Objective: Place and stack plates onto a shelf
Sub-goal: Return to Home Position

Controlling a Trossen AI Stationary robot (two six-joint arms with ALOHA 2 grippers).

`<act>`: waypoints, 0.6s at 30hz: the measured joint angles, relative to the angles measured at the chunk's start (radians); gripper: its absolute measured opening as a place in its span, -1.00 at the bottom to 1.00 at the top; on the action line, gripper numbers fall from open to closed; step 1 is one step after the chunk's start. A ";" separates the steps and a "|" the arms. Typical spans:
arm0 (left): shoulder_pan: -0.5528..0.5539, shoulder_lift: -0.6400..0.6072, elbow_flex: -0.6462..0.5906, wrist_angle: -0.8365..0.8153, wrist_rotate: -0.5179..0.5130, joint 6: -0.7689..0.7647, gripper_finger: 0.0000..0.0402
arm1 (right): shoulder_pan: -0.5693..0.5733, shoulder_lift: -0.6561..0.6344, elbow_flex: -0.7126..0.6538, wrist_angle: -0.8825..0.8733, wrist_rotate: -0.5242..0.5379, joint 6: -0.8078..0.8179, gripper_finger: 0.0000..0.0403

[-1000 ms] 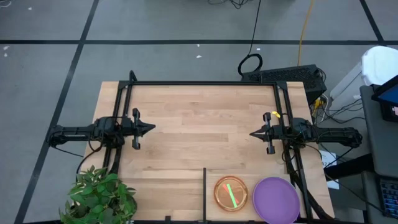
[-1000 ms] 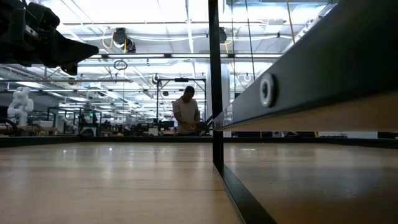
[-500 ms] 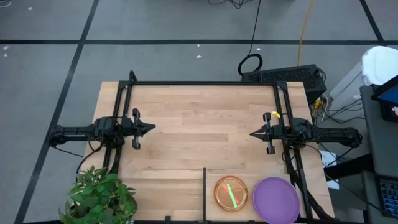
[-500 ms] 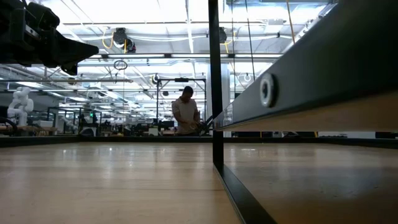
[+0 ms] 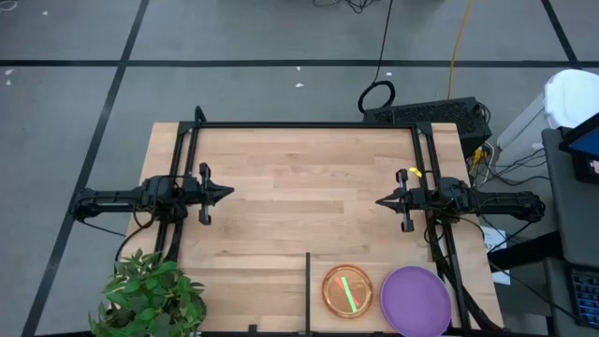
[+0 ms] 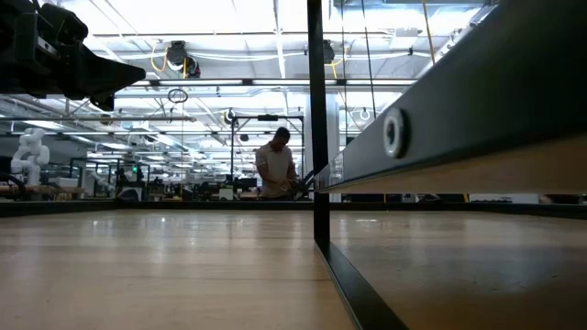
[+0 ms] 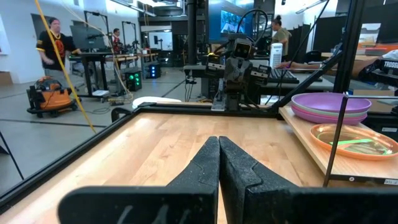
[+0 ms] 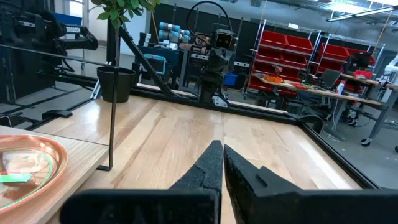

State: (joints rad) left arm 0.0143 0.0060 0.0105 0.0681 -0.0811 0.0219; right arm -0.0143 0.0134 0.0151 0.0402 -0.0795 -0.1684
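A purple plate (image 5: 415, 300) lies at the near right on the pale-wood shelf (image 5: 370, 264); in the left wrist view it (image 7: 326, 101) tops a pale teal one. An orange translucent plate (image 5: 347, 291) with green inside lies flat beside it, next to the black divider bar (image 5: 307, 290). My left gripper (image 5: 229, 194) is shut and empty above the table's left side. My right gripper (image 5: 379, 201) is shut and empty above the right side.
A potted plant (image 5: 150, 298) stands at the table's near left corner. A black metal frame (image 5: 304, 126) runs along the table's far edge and sides. The wood tabletop (image 5: 299, 187) lies bare between the two grippers. A person (image 6: 275, 170) stands far back in the room.
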 joint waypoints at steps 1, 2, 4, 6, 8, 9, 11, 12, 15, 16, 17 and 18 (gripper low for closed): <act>0.000 0.000 0.000 0.000 0.000 0.000 -0.99 | 0.000 0.000 0.000 0.000 0.000 0.000 -1.00; 0.000 0.000 0.000 0.000 0.000 0.000 -0.99 | 0.000 0.000 0.000 0.000 0.000 0.000 -1.00; 0.000 0.000 0.000 0.000 0.000 0.000 -0.99 | 0.000 0.000 0.000 0.000 0.000 0.000 -1.00; 0.000 0.000 0.000 0.000 0.000 0.000 -0.99 | 0.000 0.000 0.000 0.000 0.000 0.000 -1.00; 0.000 0.000 0.000 0.000 0.000 0.000 -0.99 | 0.000 0.000 0.000 0.000 0.000 0.000 -1.00; 0.000 0.000 0.000 0.000 0.000 0.000 -0.99 | 0.000 0.000 0.000 0.000 0.000 0.000 -1.00; 0.000 0.000 0.000 0.000 0.000 0.000 -0.99 | 0.000 0.000 0.000 0.000 0.000 0.000 -1.00; 0.000 0.000 0.000 0.000 0.000 0.000 -0.99 | 0.000 0.000 0.000 0.000 0.000 0.000 -1.00; 0.000 0.000 0.000 0.000 0.000 0.000 -0.99 | 0.000 0.000 0.000 0.000 0.000 0.000 -1.00; 0.000 0.000 0.000 0.000 0.000 0.000 -0.99 | 0.000 0.000 0.000 0.000 0.000 0.000 -1.00; 0.000 0.000 0.000 0.000 0.000 0.000 -0.99 | 0.000 0.000 0.000 0.000 0.000 0.000 -1.00; 0.000 0.000 0.000 0.000 0.000 0.000 -0.99 | 0.000 0.000 0.000 0.000 0.000 0.000 -1.00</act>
State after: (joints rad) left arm 0.0143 0.0061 0.0105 0.0681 -0.0811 0.0219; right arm -0.0143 0.0134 0.0151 0.0400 -0.0795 -0.1684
